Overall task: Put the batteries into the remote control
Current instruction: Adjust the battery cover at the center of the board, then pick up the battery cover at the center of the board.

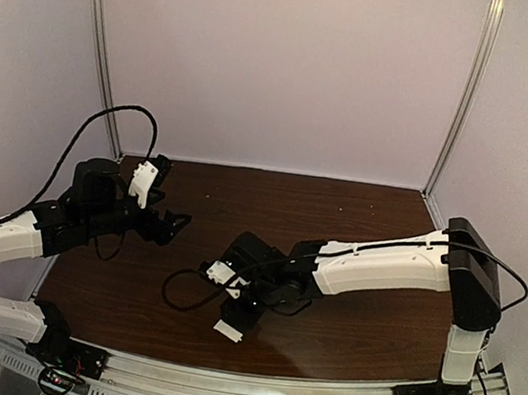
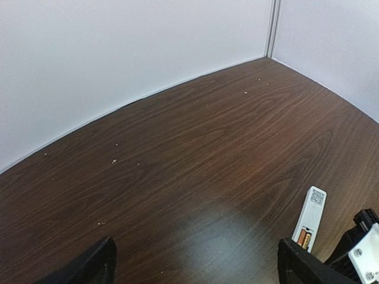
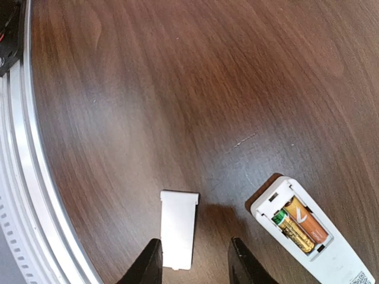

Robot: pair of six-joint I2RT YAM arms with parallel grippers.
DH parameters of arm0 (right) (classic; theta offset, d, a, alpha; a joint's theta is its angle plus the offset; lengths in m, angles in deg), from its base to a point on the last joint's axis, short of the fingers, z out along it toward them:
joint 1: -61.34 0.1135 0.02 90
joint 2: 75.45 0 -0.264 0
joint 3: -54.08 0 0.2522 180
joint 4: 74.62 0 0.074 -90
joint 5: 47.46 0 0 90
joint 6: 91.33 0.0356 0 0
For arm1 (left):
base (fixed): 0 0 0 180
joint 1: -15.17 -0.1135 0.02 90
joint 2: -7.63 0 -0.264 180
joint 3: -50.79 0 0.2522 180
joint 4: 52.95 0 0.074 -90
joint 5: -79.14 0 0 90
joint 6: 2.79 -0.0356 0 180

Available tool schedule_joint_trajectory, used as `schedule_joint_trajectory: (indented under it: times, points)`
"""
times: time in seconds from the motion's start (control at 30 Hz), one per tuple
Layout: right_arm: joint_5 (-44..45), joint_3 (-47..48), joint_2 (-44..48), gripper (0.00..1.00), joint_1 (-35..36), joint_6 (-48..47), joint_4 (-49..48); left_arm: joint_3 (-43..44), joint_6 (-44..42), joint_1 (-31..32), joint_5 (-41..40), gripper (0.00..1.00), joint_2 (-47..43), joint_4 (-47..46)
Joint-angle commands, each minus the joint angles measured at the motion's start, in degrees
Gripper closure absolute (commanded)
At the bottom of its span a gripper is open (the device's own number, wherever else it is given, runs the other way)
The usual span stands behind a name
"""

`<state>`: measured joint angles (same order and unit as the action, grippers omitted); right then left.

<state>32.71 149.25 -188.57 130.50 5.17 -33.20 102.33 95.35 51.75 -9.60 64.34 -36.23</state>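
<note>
Lying back-up on table, remote control holds both batteries in open bay. Right gripper part-open, straddling loose cover plate, nothing clamped. Left gripper wide, empty. Remote likely light, stiff, slippery: pinch long edges.

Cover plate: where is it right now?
In the right wrist view, the cover plate lies flat on the table between the fingers of the right gripper, to the picture's left of the remote control.
</note>
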Motion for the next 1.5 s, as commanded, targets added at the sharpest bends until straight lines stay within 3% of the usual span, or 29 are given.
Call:
schedule_joint_trajectory:
  times: [0.0, 0.27, 0.67, 0.83, 0.93, 1.1, 1.27, 1.47]
  points:
    - [-2.5, 0.95, 0.34, 0.59, -0.27, 1.29, 1.83, 0.36, 0.34, -0.37, 0.49, 0.03, 0.29, -2.1]
    - [0.2, 8.45, -5.92, 0.57, 1.6, 2.88, 10.71, 1.07, 0.23, -0.37, 0.74, 0.03, 1.12, -2.52]
    - [1.62, 12.94, -11.86, 0.57, 1.99, 0.95, 15.81, 0.98, 0.1, -0.41, 0.92, 0.03, 0.68, -2.5]
    - [1.49, 13.89, -13.62, 0.63, 2.12, 0.55, 17.58, 0.98, 0.0, -0.37, 0.78, 0.03, 0.76, -2.52]
    - [2.98, 14.48, -14.24, 0.74, 2.55, -0.11, 19.22, 0.89, -0.33, -0.37, 0.68, 0.03, 0.67, -2.5]
    - [6.81, 16.58, -15.45, 0.69, 4.04, -1.71, 22.73, 0.89, -0.58, -0.37, 0.5, 0.03, 0.85, -4.18]
    - [5.05, 16.51, -16.22, 0.71, 4.04, -2.23, 23.09, 0.89, -0.5, -0.37, 0.5, 0.03, 0.79, -4.28]
    - [5.09, 17.51, -15.44, 0.85, 3.05, -3.65, 23.57, 1.07, -0.69, -0.37, 0.44, 0.03, 1.01, -4.53]
